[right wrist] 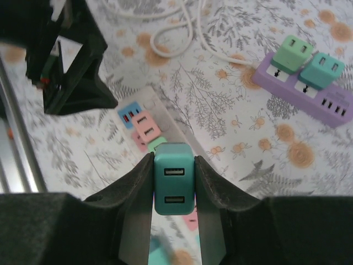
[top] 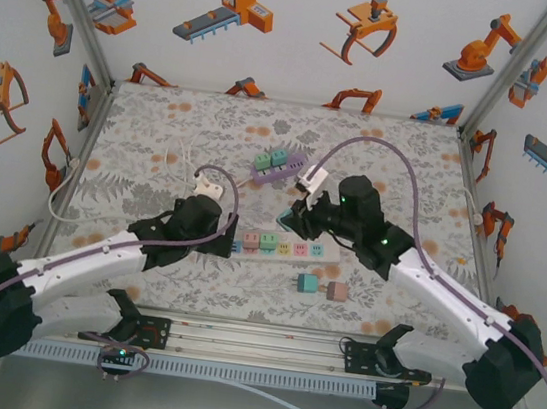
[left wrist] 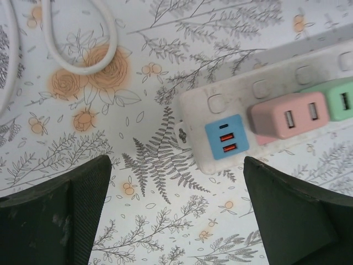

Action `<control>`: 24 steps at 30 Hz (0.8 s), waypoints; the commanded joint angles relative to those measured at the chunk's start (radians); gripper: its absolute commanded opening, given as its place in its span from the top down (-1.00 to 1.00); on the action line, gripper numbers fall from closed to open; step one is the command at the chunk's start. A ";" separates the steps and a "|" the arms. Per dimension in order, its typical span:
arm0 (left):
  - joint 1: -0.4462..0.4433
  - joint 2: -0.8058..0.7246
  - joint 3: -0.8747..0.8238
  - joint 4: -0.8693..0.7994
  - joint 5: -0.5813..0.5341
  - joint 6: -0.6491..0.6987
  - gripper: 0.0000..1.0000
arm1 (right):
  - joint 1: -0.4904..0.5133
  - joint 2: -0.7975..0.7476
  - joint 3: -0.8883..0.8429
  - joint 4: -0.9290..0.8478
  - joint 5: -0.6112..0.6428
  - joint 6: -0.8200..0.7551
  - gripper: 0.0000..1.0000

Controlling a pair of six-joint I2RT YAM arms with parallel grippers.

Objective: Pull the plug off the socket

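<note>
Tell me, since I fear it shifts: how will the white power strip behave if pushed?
The power strip looks like hard plastic, so probably stiff. Lying flat, it should slide rather than tip. The open left gripper isn't clamping it.

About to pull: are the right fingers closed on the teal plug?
Shut. Right wrist view: both fingers press the sides of the teal plug, no gap. Seated in the white strip or not: not seated, held clear above it.

Light was bright and even, with only faint shadows on the surface (top: 161, 139). The right wrist view was slightly blurred near its bottom edge.
</note>
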 commanded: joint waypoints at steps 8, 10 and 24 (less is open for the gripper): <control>-0.017 -0.280 0.003 -0.007 0.413 0.321 -0.94 | -0.001 -0.052 0.017 -0.214 0.306 0.876 0.73; -0.020 -0.307 0.017 -0.041 0.521 0.398 -0.94 | 0.012 -0.058 -0.029 -0.198 0.308 0.992 0.72; -0.058 -0.204 0.127 -0.166 0.708 0.608 -0.94 | 0.194 0.022 -0.265 -0.027 0.500 1.250 0.63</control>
